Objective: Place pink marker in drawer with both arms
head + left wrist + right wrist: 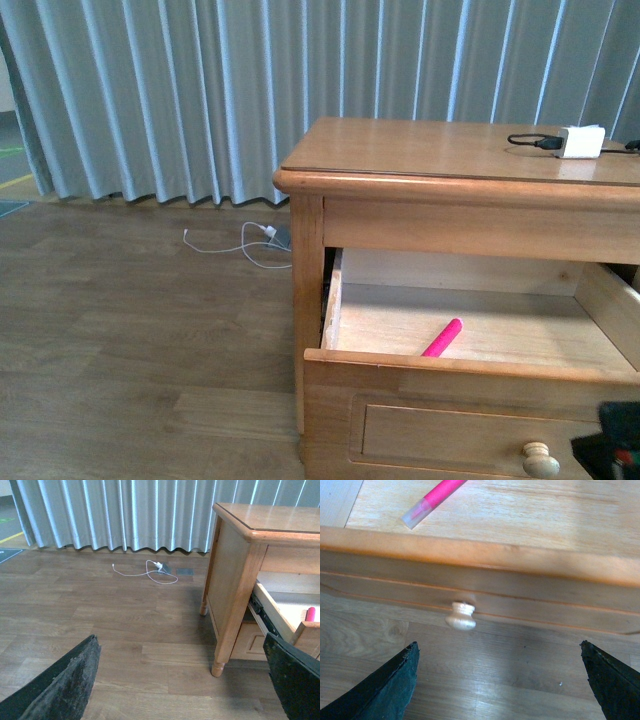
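Pink marker lies inside the open drawer, lower right of the front view. Right gripper, jaws spread, faces the knob; closing looks next. Left gripper hangs open.

A wood-plank floor is seen carrying a honey-brown nightstand, which stands on turned legs. On the floor near the foot of the pleated curtain, a white cable lies in loose loops, ending at a small grey plug. On the nightstand's tabletop, a white charger block with a black cable rests near the far right corner.
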You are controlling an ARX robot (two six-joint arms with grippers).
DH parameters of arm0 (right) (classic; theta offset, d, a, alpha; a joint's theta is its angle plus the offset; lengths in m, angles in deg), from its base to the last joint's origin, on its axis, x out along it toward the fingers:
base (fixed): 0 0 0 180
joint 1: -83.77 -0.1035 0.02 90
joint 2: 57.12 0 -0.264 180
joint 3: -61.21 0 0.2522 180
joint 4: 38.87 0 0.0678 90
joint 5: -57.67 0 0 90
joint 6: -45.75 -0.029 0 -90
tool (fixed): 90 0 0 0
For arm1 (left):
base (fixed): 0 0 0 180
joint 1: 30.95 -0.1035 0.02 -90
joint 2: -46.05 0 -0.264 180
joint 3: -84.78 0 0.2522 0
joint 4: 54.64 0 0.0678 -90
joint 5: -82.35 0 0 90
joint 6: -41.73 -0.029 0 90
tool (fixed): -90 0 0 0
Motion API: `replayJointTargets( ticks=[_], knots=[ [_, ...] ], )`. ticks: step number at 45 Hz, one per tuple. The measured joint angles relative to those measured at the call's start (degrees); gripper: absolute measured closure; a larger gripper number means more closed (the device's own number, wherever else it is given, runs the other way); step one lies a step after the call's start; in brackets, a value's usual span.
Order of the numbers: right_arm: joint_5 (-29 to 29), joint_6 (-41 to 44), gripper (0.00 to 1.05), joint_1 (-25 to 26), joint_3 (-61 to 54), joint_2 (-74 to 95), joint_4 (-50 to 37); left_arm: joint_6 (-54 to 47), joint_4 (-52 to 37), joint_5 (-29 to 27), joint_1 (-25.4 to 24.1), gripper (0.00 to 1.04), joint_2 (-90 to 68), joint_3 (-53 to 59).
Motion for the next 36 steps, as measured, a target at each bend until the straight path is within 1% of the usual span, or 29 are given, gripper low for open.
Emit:
replayJointTargets(
  ticks=[2,8,14,20,31,36],
  knots=[
    [-0.6,-0.8,0.09,-0.6,1.9,3.7,-2.0,0.0,0.0,0.0,0.0,0.06,0.0,0.0],
    [-5.1,-2.8,0.09,-2.1,7.1,13.8,-8.5,0.0,0.0,0.0,0.0,0.06,0.0,0.0],
    [-9.0,-2.9,0.09,-3.4,13.4,21.9,-16.4,0.0,0.0,0.0,0.0,0.06,0.0,0.0],
    [-11.3,-2.6,0.09,-3.8,19.3,28.3,-21.5,0.0,0.0,0.0,0.0,0.06,0.0,0.0],
    [-14.8,-1.6,0.09,-3.3,29.6,38.2,-26.7,0.0,0.0,0.0,0.0,0.06,0.0,0.0],
    [-15.9,-1.7,0.09,-2.7,33.0,41.0,-27.5,0.0,0.0,0.0,0.0,0.06,0.0,0.0]
  ],
)
